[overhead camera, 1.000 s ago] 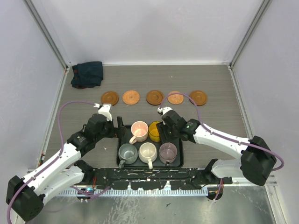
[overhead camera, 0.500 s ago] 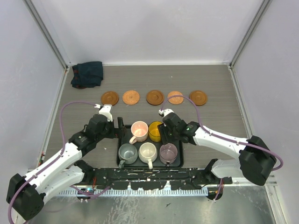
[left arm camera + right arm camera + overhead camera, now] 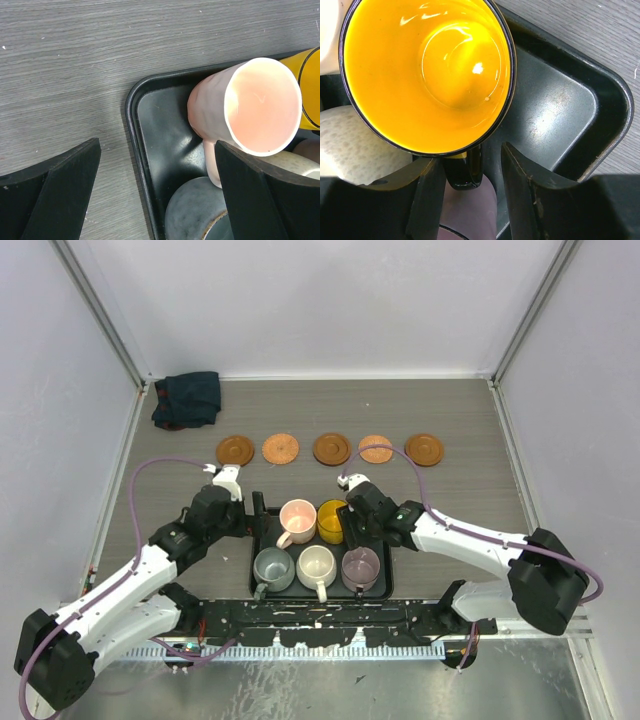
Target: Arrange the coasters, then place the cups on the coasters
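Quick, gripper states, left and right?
Left gripper: open, empty.
Right gripper: closing, straddling the handle of the yellow cup, not clamped.

I'm working inside a robot test cell, a lab set-up. White panel walls (image 3: 320,300) are boxing me in on three sides, with bare aluminium posts (image 3: 100,310) running up the corners. My left arm (image 3: 120,590) and right arm (image 3: 470,538) are sitting bolted to a black rail (image 3: 320,618) at the near edge, purple cables (image 3: 170,460) looping off them in the open. The grey wood-grain surface (image 3: 470,420) is carrying staged props: a neat row of coasters (image 3: 331,448), a black tray (image 3: 255,550) packed with cups (image 3: 317,563), and a dark cloth (image 3: 187,399) bunched in the far corner. Bare sheet metal (image 3: 330,685) is shining below the rail.
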`<action>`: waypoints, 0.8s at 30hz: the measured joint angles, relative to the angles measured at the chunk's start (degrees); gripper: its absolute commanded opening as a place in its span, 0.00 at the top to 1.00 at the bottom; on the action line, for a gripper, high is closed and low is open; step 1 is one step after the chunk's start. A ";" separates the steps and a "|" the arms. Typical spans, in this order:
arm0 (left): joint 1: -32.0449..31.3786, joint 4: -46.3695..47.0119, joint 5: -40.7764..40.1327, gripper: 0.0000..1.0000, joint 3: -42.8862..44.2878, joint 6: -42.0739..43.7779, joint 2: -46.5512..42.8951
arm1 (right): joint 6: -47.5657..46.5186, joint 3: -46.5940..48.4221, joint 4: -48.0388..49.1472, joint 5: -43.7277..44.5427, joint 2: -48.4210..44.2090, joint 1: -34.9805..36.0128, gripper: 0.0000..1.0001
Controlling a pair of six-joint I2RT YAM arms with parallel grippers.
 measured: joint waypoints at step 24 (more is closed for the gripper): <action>0.00 0.90 -0.02 0.02 -0.87 -0.31 0.37 | -2.32 0.76 0.46 -0.79 1.97 0.68 0.99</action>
